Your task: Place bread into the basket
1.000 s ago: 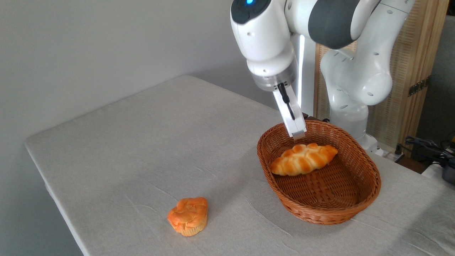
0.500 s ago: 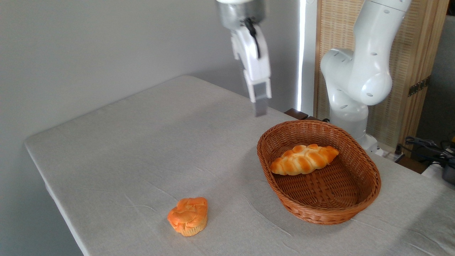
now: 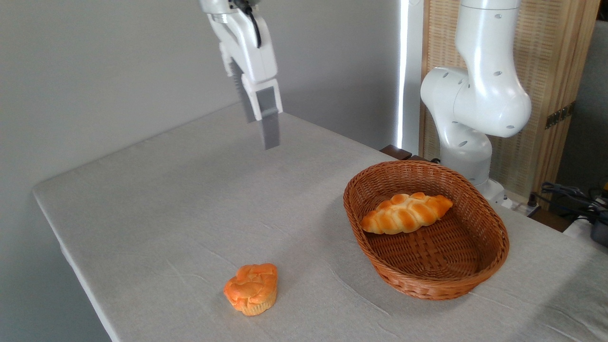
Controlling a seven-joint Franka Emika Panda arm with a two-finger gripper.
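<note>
While bread [image 3: 406, 213] lies in basket [image 3: 494, 247], pincer [image 3: 259, 130] high above table, fingers apart

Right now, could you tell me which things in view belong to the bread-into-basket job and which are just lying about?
Part of the job:
- bread, lying inside the basket
- basket
- gripper, raised above the table's far side, holding nothing

Lying about:
- muffin-shaped bun, on the table near its front edge
- cables, far right

- The arm [image 3: 479, 90] leaves the picture at the top edge, so its upper links are not seen.
- The gripper [image 3: 266, 128] is viewed edge-on; the gap between its fingers cannot be judged.
- The cables [image 3: 577, 199] at the right edge are cut off.
</note>
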